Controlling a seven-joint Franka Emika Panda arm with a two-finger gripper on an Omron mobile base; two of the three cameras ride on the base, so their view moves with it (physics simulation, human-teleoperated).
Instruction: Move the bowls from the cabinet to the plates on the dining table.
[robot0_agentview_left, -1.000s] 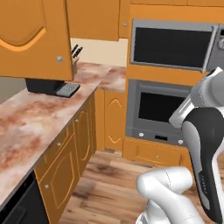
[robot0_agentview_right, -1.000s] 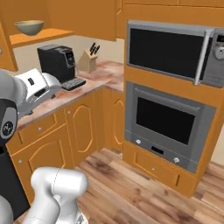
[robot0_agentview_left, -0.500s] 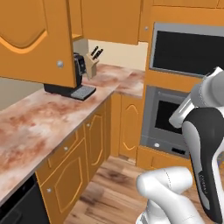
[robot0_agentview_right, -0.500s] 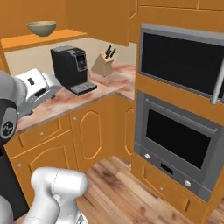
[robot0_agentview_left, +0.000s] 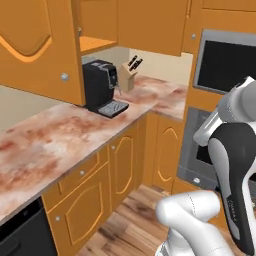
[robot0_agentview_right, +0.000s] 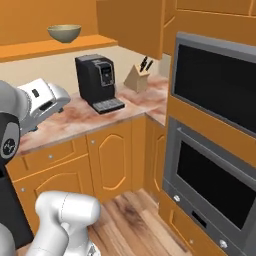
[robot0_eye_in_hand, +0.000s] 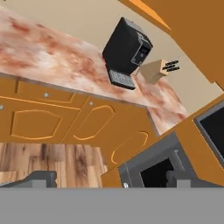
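One olive-bronze bowl (robot0_agentview_right: 65, 33) stands upright on the orange shelf of the open cabinet (robot0_agentview_right: 35, 49), above the stone counter. The cabinet's arched door (robot0_agentview_left: 35, 45) with its round knob hangs open at the left of the left base view, and its shelf (robot0_agentview_left: 97, 44) shows behind it. My gripper (robot0_eye_in_hand: 109, 180) is open with nothing between its dark fingertips (robot0_eye_in_hand: 43, 177). It hangs well short of the counter and looks at the counter and floor. My white hand (robot0_agentview_right: 42, 99) is below and left of the bowl. The plates and the dining table are out of view.
A black coffee machine (robot0_agentview_right: 97, 80) and a wooden knife block (robot0_agentview_right: 136, 77) stand on the marbled counter (robot0_agentview_left: 60, 135) under the shelf. A second open door (robot0_agentview_right: 130, 25) juts out above them. Built-in ovens (robot0_agentview_right: 215, 135) fill the right wall. Wood floor (robot0_agentview_right: 130, 220) lies in front.
Both base views have swung left, so the coffee machine, knife block and ovens slid right and look nearer. This is camera motion. The gripper stayed open.
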